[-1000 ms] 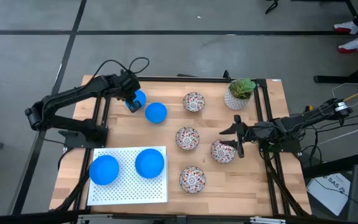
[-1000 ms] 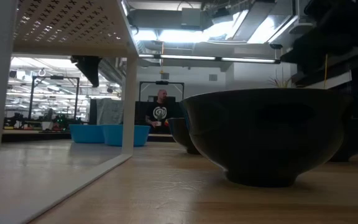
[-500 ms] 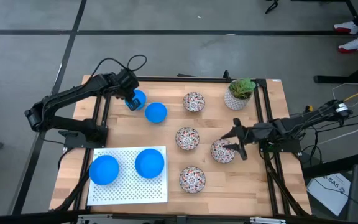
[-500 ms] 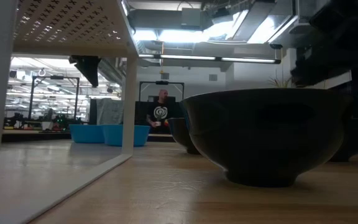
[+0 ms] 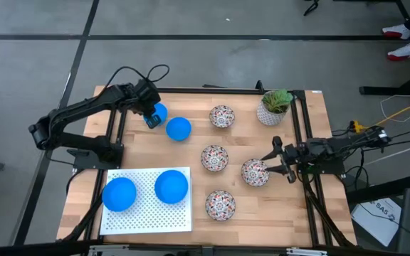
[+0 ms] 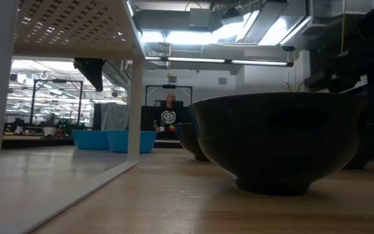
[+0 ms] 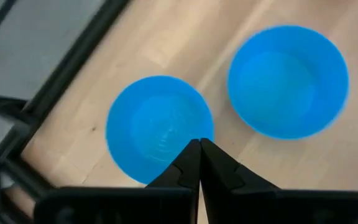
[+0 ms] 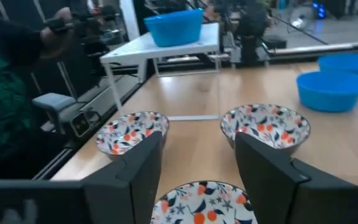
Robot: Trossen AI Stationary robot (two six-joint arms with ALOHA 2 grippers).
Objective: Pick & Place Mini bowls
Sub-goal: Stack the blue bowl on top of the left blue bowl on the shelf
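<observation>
Setting: a pale wooden desk [image 5: 191, 153] framed in black rail, standing on a grey floor, with an open workshop visible beyond it in the low view (a person stands far back there, well clear of the arms).

Item 1: white perforated raised shelf [image 5: 145, 217], near-left corner of the desk. Carries two plain bright blue mini bowls, one [image 5: 119, 193] beside the other [image 5: 171, 186].

Item 2: two more blue mini bowls at the far left of the desk, just beside each other: one [image 5: 179, 129] standing free, the other [image 5: 158, 112] partly under the left gripper [image 5: 149, 117]. In the left wrist view that gripper's fingers are pressed fully together, their tips over this bowl's rim; they hold nothing that can be made out.

Item 3: four white mini bowls with a red-and-dark floral pattern, centre to right: far [image 5: 222, 116], middle [image 5: 214, 157], near [image 5: 220, 204], and rightmost [image 5: 255, 172].

Item 4: white pot with a green plant [image 5: 273, 107], far right corner (not part of the job).

Item 5: right gripper [image 5: 279, 161], fingers spread apart and empty. The rightmost floral bowl lies ahead of it, well below the tips; the right wrist view shows the bowl's rim centred in the gap between the fingers.

Assessment: the right arm is by far the nearer to that bowl. The likely next move is a short draw back, then a tilt down and a descent to the bowl, one finger inside the rim and one outside.
</observation>
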